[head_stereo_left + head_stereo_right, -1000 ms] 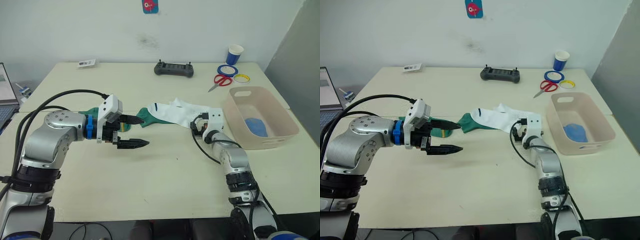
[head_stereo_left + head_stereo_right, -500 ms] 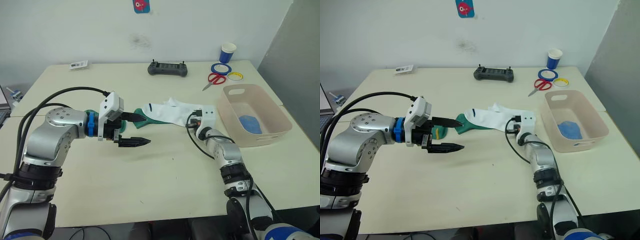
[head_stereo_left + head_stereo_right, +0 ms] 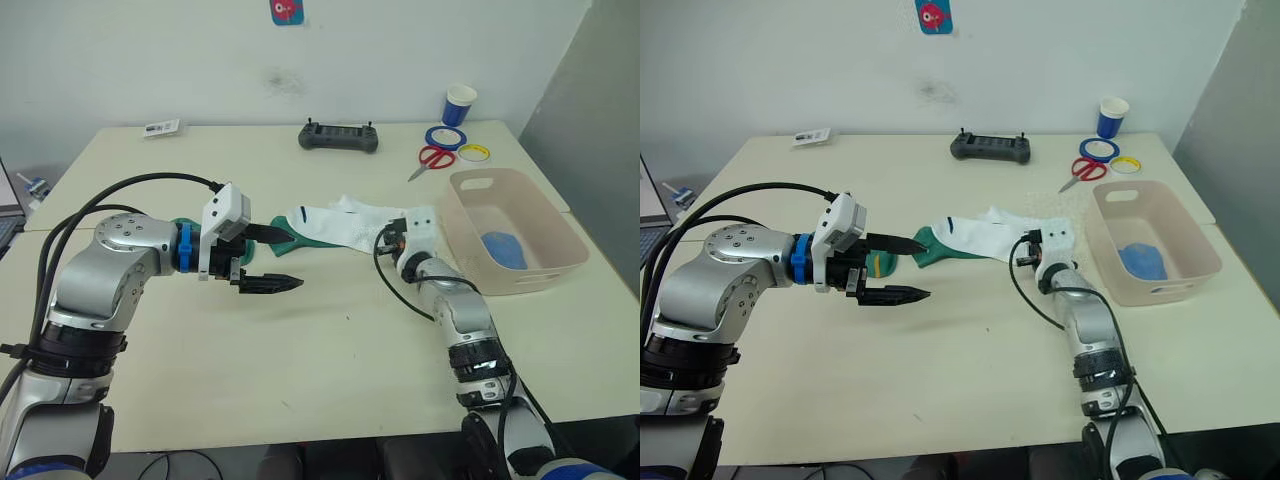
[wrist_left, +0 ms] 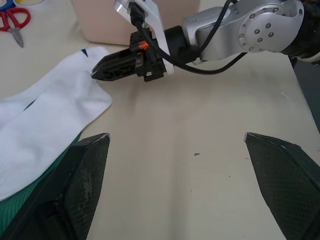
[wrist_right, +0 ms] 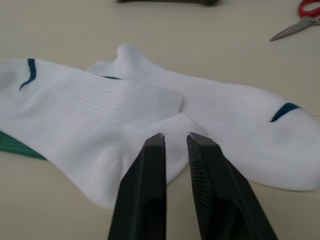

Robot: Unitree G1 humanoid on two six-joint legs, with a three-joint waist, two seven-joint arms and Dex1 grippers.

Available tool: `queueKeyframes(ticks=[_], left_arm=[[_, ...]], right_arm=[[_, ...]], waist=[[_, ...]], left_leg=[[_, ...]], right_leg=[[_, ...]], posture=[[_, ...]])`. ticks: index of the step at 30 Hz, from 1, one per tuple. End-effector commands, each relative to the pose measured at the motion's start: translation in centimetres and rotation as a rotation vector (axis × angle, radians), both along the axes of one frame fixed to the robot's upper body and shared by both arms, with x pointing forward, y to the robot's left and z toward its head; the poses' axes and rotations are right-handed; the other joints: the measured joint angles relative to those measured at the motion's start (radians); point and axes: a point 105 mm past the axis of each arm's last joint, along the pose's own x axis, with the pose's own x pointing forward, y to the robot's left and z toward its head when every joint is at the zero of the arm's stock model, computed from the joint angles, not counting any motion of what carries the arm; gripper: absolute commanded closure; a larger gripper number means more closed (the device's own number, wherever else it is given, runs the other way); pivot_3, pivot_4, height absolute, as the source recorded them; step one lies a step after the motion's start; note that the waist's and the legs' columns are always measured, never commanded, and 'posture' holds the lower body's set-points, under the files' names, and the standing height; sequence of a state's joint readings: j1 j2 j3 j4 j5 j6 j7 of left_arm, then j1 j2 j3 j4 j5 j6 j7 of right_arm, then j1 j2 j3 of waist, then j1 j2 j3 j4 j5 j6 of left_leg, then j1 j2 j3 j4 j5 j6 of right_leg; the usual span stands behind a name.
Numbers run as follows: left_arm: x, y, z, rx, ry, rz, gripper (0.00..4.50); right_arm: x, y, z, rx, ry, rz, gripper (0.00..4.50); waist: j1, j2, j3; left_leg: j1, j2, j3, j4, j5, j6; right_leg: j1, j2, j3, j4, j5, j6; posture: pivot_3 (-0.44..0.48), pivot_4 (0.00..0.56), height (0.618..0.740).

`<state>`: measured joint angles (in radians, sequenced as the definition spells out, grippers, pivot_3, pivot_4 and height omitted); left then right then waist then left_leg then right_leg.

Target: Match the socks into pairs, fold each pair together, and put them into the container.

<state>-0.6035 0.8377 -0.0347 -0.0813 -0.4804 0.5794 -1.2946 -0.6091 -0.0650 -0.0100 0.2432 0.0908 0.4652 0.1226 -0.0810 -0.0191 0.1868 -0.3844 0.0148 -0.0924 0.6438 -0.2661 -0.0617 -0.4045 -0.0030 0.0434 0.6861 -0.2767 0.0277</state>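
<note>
Socks sit mid-table in a loose heap. Over on the left, the left gripper (image 3: pixel 268 257) hangs well above the tabletop with its fingers spread wide, holding nothing, its upper finger pointing over the green sock (image 3: pixel 318 237); it looks parked at that end so it can pin or catch the heap. A second bit of green (image 3: pixel 880 264) peeks out behind that gripper, probably the other green sock. On top lie the two white socks (image 5: pixel 100 107), overlapping, dark cuff marks showing, which looks like the pair being matched now.

At the heap's right end, the right gripper (image 4: pixel 116 67) has its tips at the edge of the white socks. Its fingers are nearly together, a thin gap showing, and no cloth visibly between them, so I'd call it lining up a pinch. Far right, the tub (image 3: pixel 560 233) waits beside the heap, with a blue bundle (image 3: pixel 502 248) already inside, likely the blue pair finished.
</note>
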Motion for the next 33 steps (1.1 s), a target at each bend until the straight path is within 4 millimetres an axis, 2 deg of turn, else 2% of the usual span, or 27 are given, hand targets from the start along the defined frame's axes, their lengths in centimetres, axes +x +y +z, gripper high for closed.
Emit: queueKeyframes(ticks=[1,6,12,18,20,22,30,33], left_arm=[[-0.1,-0.3,0.7,0.001,-0.043,-0.016,0.0],[-0.1,-0.5,0.8,-0.001,-0.043,-0.023,0.0],[-0.1,-0.8,1.0,-0.017,-0.048,-0.018,0.0],[0.3,-0.9,1.3,-0.063,-0.072,0.025,0.0],[0.2,-0.9,1.2,-0.062,-0.074,0.028,0.0],[0.2,-0.9,1.2,-0.063,-0.077,0.035,0.0],[0.5,-0.6,1.2,-0.061,-0.093,0.062,0.0],[0.8,0.2,0.8,-0.041,-0.092,0.086,0.0]], right_arm=[[0.5,0.1,1.4,-0.01,-0.06,0.006,2.49],[1.8,0.2,1.7,-0.001,-0.062,0.017,0.69],[3.0,0.0,1.2,0.026,-0.031,0.008,0.69],[3.1,1.3,-0.2,0.02,0.026,0.069,0.69],[3.0,1.7,-0.3,0.025,0.03,0.076,1.06],[3.0,1.9,-0.2,0.029,0.024,0.083,1.62],[2.7,2.4,1.4,0.008,-0.05,0.111,4.44],[2.0,3.1,2.4,0.032,-0.074,0.137,4.48]], waist=[[0.0,0.0,0.0],[-0.004,0.0,0.0],[-0.003,0.0,0.0],[-0.002,0.0,0.0],[-0.003,0.0,0.0],[-0.004,0.0,0.0],[-0.003,0.0,0.0],[-0.003,0.0,0.0]], left_leg=[[0.0,0.0,0.0,0.0,0.0,0.0],[0.0,0.0,0.001,0.0,0.0,0.0],[0.0,0.0,0.001,0.0,0.0,0.0],[0.0,0.0,0.001,0.0,0.0,0.0],[0.0,0.0,0.001,0.001,0.0,0.0],[0.001,0.0,0.001,0.0,0.0,0.0],[0.001,0.0,0.001,0.001,0.0,0.0],[0.001,0.0,0.001,0.001,0.0,0.0]], right_leg=[[0.0,0.0,0.0,0.0,0.0,0.0],[-0.001,0.0,0.001,0.002,0.0,0.0],[-0.001,0.0,0.001,0.002,0.0,0.0],[-0.001,0.0,0.001,0.002,0.0,0.0],[-0.001,0.0,0.001,0.003,0.0,0.0],[-0.001,0.0,0.001,0.003,0.0,0.0],[-0.001,0.0,0.001,0.004,0.0,0.0],[-0.001,0.0,0.001,0.004,0.0,0.0]], posture=[[0.0,0.15,0.74],[0.0,0.15,0.74],[0.0,0.15,0.74],[0.0,0.15,0.74],[0.0,0.15,0.74],[0.0,0.15,0.74],[0.0,0.15,0.74],[0.0,0.15,0.74]])
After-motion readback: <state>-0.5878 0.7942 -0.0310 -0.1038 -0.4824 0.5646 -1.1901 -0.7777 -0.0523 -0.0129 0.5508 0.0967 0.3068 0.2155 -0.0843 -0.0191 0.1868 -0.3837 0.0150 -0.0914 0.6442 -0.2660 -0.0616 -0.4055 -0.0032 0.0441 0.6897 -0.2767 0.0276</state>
